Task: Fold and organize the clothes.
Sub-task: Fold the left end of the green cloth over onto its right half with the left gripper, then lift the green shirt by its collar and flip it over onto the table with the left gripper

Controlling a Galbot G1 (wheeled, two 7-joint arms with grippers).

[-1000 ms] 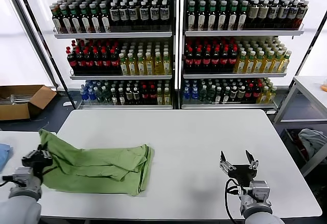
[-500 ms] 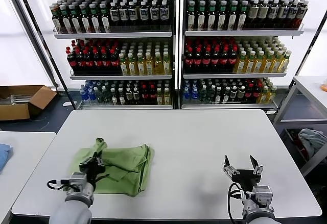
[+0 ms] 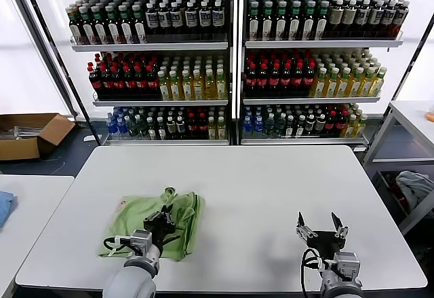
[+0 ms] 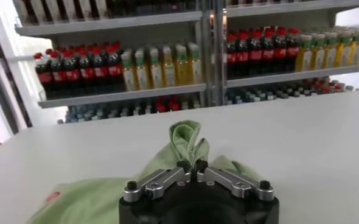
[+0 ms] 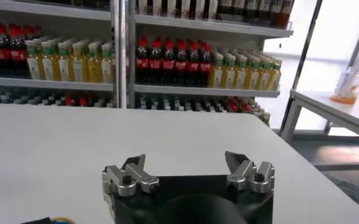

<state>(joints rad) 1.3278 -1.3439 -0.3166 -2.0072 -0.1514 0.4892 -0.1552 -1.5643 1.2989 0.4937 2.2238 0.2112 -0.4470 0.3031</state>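
A light green polo shirt [image 3: 146,220] lies folded over on the near left of the white counter [image 3: 271,182], its red chest print showing at the left edge. The left tool [image 3: 165,213] pinches a raised tuft of the shirt's fabric above the pile. The right tool [image 3: 319,221] hovers wide apart, holding nothing, near the counter's near right edge.

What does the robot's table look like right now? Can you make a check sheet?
Surface: white table, mostly bare.
Job's things: light green polo shirt, folded over, a red print at one edge.
Clutter: nothing seen on the table.
Grippers: left gripper shut on a raised pinch of the shirt; right gripper open, empty, over the table's right front.
Cables: black cable by the right wrist.
Surroundings: bottle shelves, cardboard box on the floor.
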